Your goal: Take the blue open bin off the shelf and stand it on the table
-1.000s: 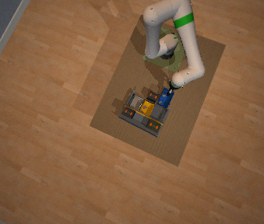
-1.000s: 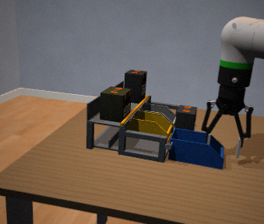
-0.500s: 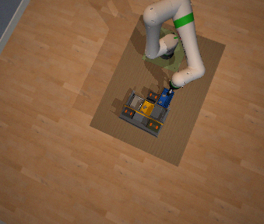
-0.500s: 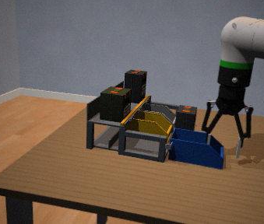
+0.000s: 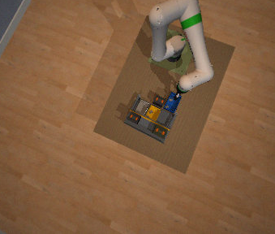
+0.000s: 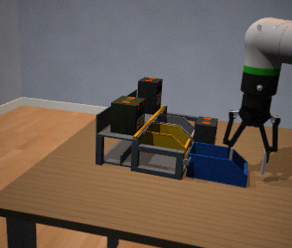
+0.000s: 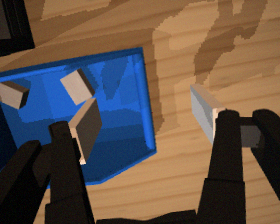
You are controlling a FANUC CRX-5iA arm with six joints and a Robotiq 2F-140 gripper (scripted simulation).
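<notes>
The blue open bin [image 6: 216, 163] stands on the table top just right of the shelf [image 6: 141, 144]; it also shows in the overhead view [image 5: 173, 101]. In the wrist view the bin [image 7: 81, 118] holds two grey blocks [image 7: 76, 85]. My gripper [image 7: 144, 105] is open and straddles the bin's right wall. One finger pad hangs inside the bin, the other outside over the wood, and neither presses the wall. From the side view the gripper [image 6: 248, 158] hangs over the bin's right end.
The grey shelf holds a yellow bin [image 6: 165, 136] and a grey bin [image 6: 176, 122]. Dark boxes with orange marks [image 6: 127, 113] stand on top of the shelf, and another [image 6: 206, 129] stands behind the blue bin. A green pad [image 5: 176, 58] lies at the arm's base.
</notes>
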